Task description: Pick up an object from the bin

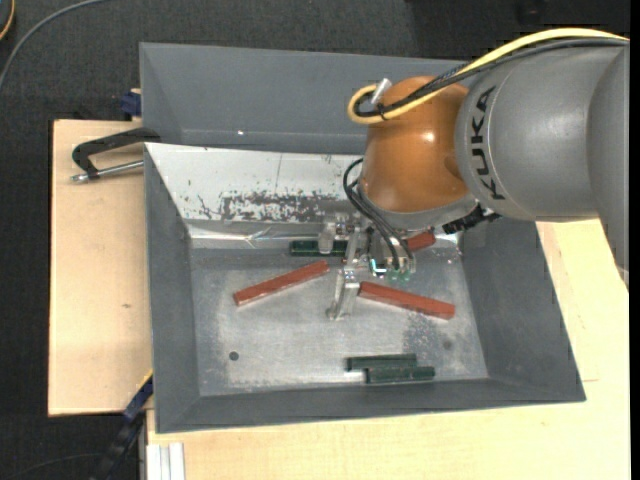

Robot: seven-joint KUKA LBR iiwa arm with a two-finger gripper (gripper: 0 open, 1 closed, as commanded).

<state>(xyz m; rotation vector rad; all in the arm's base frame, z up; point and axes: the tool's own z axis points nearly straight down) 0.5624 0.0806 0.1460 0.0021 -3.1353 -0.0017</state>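
Mid-frame, on the floor of the bin [168, 298], two red sticks are lying nearly end to end: left red stick [282, 281] slanting up twd centre, right red stick [408, 301] slanting down twd lower right. Btwn their inner ends the gripper [343, 293] is hanging; can't tell how far the claw's open or whether it's got anything. A dark green bar [392, 372] is lying nr the lower wall, a second dark bar [305, 248] just upper left of the gripper
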